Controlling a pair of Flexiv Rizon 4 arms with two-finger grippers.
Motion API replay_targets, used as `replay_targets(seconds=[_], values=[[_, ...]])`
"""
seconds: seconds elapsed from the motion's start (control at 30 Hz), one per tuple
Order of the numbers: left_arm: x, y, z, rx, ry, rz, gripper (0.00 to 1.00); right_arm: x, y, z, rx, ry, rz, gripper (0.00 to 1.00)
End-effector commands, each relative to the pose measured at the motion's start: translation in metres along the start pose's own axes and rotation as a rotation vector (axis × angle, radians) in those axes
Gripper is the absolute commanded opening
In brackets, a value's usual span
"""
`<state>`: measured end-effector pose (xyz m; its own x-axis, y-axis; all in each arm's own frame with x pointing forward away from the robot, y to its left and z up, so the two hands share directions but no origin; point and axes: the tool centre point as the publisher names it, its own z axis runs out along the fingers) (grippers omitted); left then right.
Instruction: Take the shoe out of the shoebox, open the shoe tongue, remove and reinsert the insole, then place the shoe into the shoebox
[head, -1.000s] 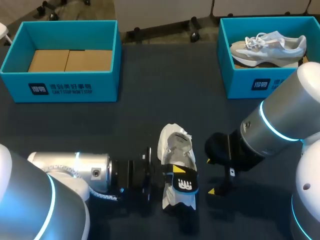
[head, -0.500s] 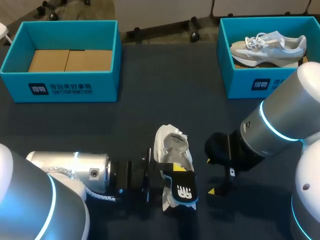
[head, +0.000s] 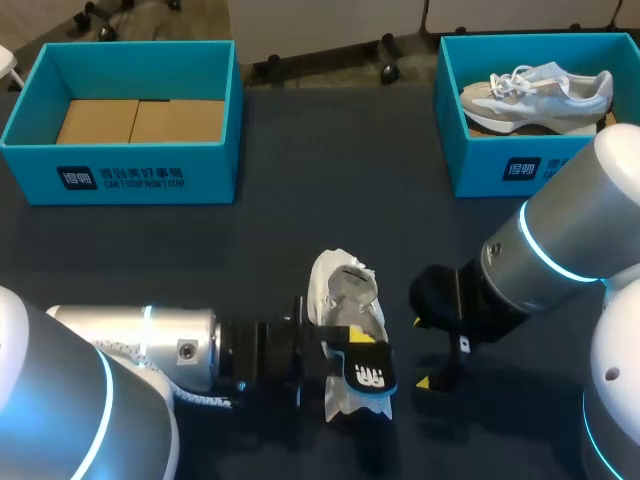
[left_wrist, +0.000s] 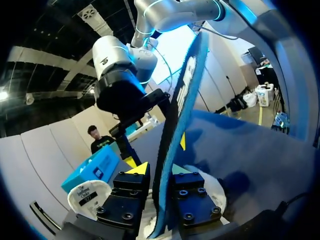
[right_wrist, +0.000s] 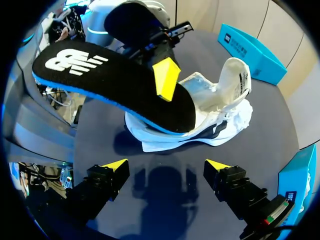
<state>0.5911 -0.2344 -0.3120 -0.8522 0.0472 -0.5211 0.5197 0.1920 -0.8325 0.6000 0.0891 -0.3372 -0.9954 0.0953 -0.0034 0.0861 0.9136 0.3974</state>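
Now left claw (left_wrist: 159, 169) pinches insole (right_wrist: 100, 82), aligned along shoe (right_wrist: 220, 105), logo end raised; right claw (right_wrist: 165, 165) spread.

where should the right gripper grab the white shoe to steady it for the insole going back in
Probably the toe end of the white shoe, pinched across its sides, the right gripper coming in from its own side. The heel opening is taken: the left gripper holds the insole slanting out of it; the forefoot lies free.

Two teal shoeboxes (head: 210, 175) (head: 480, 165), two white shoes (head: 345, 295) (head: 540, 92), one black insole (head: 368, 373), two robot arms (head: 130, 345) (head: 540, 260)
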Motion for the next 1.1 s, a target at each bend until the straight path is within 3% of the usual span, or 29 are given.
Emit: replay_targets(seconds=[0.03,0.17,0.7,1.1], values=[[0.001,-0.007,0.004,-0.029,0.010,0.011,0.00,0.001,0.000,0.002,0.000,-0.003,0.000,1.00],[0.003,-0.007,0.006,-0.038,0.020,0.043,0.00,0.001,0.000,0.002,0.000,-0.003,0.000,1.00],[-0.001,0.031,0.007,-0.099,0.010,0.119,0.00,0.001,0.000,0.002,0.000,-0.003,0.000,1.00],[-0.003,0.039,0.007,-0.143,0.001,0.111,0.00,0.001,0.000,0.002,0.000,-0.003,0.000,1.00]])
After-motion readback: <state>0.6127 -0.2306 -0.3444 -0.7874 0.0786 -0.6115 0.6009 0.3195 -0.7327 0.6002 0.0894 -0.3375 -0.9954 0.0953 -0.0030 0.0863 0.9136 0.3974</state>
